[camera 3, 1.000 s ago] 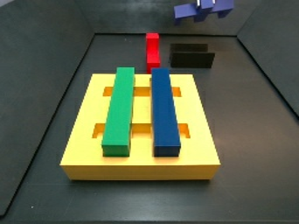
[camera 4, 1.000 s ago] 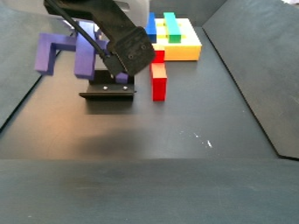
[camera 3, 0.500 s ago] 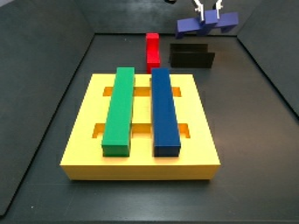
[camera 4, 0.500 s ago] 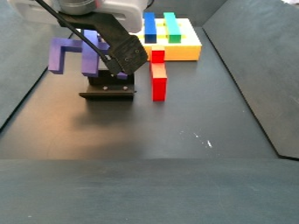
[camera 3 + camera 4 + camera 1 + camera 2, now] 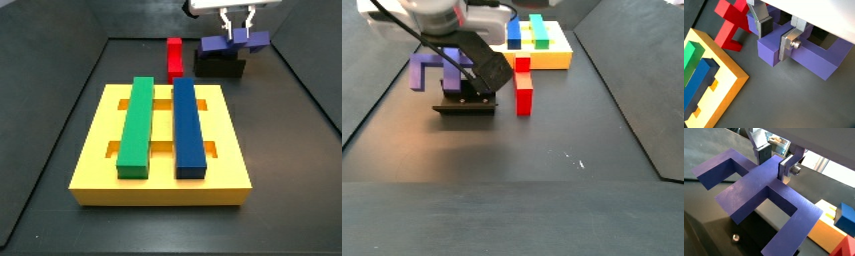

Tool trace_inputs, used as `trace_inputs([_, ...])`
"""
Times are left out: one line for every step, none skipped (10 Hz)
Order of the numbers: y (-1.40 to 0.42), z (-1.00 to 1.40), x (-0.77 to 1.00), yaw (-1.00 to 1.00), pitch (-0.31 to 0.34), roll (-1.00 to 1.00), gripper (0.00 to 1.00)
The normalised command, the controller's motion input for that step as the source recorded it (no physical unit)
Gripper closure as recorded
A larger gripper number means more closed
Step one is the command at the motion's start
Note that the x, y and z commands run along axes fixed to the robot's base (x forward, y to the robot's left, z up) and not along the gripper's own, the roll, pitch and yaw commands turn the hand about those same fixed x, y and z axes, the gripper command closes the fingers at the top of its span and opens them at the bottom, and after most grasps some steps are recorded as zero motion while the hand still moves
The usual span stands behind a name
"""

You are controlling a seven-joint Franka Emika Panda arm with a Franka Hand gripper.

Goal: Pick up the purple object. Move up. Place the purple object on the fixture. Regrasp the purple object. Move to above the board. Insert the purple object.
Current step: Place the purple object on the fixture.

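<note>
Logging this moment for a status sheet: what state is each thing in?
End effector: shut on the stem of the matte purple arch block.
Purple arch block: held above the fixture.
Black fixture: unoccupied.
Yellow slotted board: holds green bar and blue bar.
Red block: upright.

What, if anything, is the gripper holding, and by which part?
The gripper, above the fixture, holds the purple object. Its fingers clamp the raised central stem, as both wrist views show; the two legs hang free.
</note>
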Motion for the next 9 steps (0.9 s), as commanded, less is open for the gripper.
trace_inputs([0.0,-0.23,-0.08,-0.02,0.0,0.0,1.0])
trace_inputs([0.0,-0.2,-0.13,-0.07,0.0,0.0,1.0])
trace_inputs([0.01,-0.2,-0.17,-0.07,0.0,0.0,1.0])
trace_inputs([0.06,-0.18,-0.15,-0.04,0.0,0.0,1.0])
trace_inputs([0.1,-0.18,-0.06,-0.03,0.0,0.04,1.0])
trace_inputs([0.12,-0.2,-0.04,-0.02,0.0,0.1,1.0])
trace_inputs([0.04,-0.16,0.0,0.0,0.006,0.08,1.0])
trace_inputs([0.0,-0.09,0.0,0.0,0.0,0.0,1.0])
trace_inputs([0.0,0.0,0.0,0.0,0.0,0.0,1.0])
